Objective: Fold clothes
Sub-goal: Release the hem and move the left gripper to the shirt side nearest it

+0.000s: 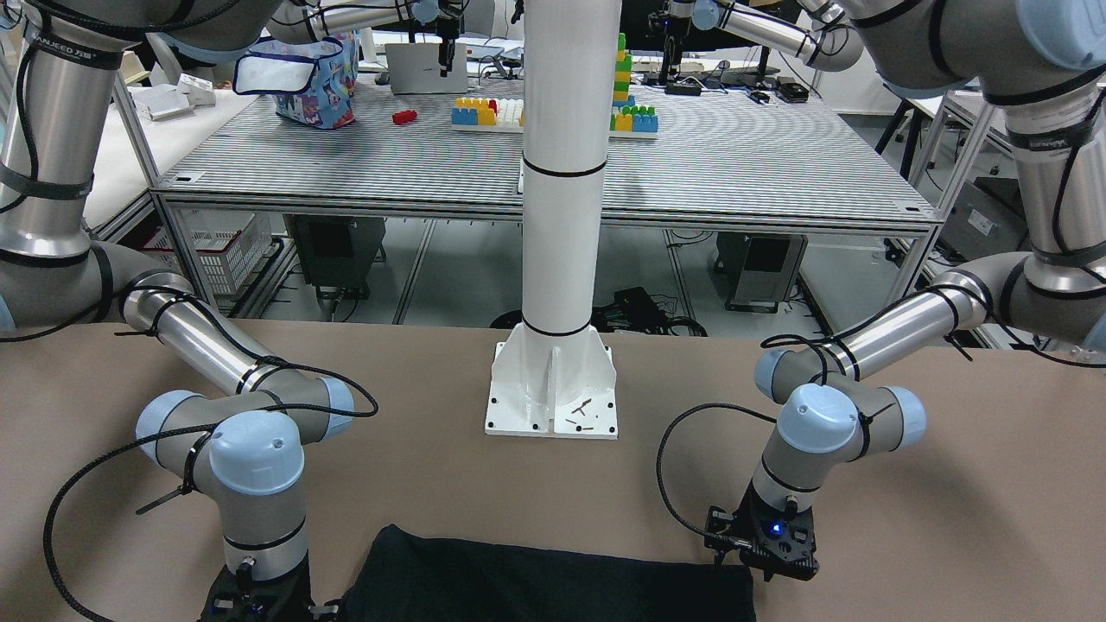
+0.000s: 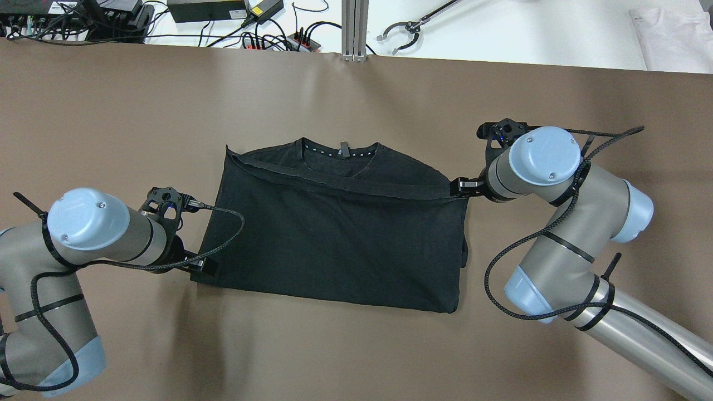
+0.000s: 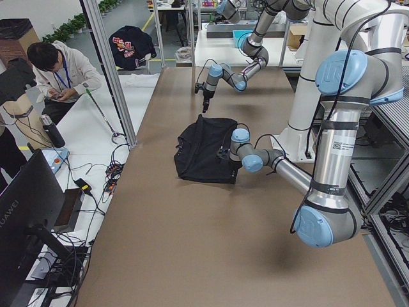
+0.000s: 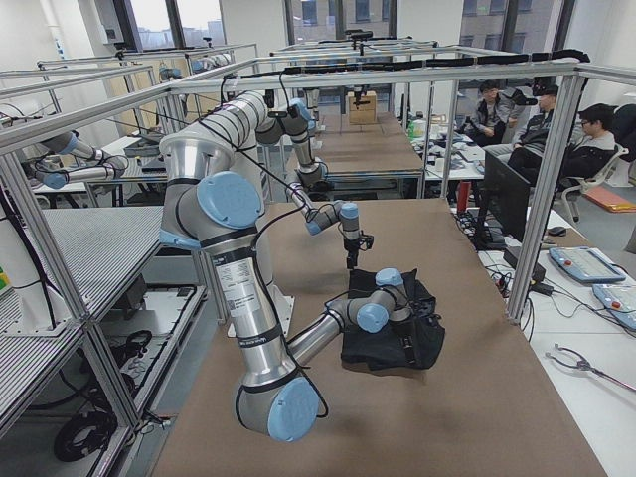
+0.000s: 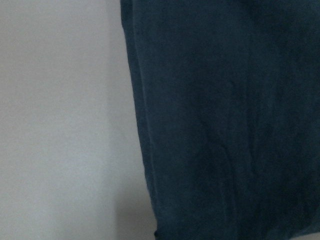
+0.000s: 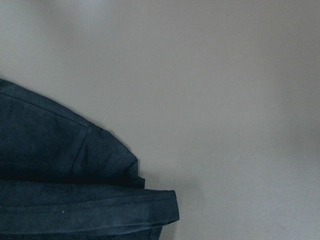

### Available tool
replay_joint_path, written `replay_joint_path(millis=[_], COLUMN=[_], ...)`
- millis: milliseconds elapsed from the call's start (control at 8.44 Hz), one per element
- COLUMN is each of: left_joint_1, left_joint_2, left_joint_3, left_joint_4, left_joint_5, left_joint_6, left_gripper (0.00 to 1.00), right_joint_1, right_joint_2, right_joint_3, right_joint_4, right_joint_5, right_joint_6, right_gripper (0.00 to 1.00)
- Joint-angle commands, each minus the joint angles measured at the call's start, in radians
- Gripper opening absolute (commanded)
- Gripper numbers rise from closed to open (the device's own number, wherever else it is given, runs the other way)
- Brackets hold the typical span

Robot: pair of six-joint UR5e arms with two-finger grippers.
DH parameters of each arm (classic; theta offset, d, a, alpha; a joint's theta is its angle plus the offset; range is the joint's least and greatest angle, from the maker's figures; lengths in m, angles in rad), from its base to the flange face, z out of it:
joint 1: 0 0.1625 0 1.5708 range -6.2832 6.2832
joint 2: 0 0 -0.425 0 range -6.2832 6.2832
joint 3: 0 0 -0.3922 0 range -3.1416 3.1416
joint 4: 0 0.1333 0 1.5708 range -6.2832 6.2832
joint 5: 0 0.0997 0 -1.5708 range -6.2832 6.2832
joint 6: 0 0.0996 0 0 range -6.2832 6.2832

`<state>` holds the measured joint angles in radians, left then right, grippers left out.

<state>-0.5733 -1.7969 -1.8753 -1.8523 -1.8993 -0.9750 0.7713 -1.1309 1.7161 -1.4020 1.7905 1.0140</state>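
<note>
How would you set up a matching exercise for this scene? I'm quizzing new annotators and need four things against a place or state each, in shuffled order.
Things:
1. black shirt
2. left gripper
3. right gripper
4. white pillar

Places or states:
A. at the right end of the shirt's folded-over band
B. stands upright on its base plate between the two arms
C. lies partly folded on the brown table, collar on the far side
D. at the shirt's near corner on the robot's left

Pairs: 1-C, 2-D, 3-A, 4-B

HUAWEI on the black monitor's point(image 3: 29, 204) back
</note>
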Motion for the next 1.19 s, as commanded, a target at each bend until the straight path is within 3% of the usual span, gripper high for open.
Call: replay_joint_path(millis=[0,119,356,593,711,1067], left_joint_1=[0.009,0.009,0.009,0.009,0.009,0.007], left_joint_2=[-0.015,-0.016,-0.024,-0.024,-0.022,-0.021], left_joint_3=[0.034,0.044,0.045,0.044,0.045,0.042], left_joint_4=[-0.002,-0.004,-0.004,-0.004,-0.005,-0.005], left_joint_5=[0.003,0.003,0.002,0.002,0.003,0.029], left_joint_6=[0.006,0.009,0.007,-0.001,-0.001,-0.004], left_gripper=[0.61,0.59,0.46,0.11,0.0,0.0], right_joint_1=[-0.01,-0.012,-0.012,-0.012,-0.012,-0.012], right_joint_2=[-0.001,-0.003,-0.003,-0.003,-0.007,-0.007], right_joint_3=[-0.001,-0.001,-0.001,-0.001,-0.001,-0.003], right_joint_4=[0.0,0.0,0.0,0.0,0.002,0.002], right_joint_5=[-0.005,-0.006,-0.008,-0.008,-0.008,-0.008], right_joint_6=[0.0,0.0,0.0,0.0,0.0,-0.002], right_gripper=[0.94,0.94,0.94,0.94,0.94,0.94])
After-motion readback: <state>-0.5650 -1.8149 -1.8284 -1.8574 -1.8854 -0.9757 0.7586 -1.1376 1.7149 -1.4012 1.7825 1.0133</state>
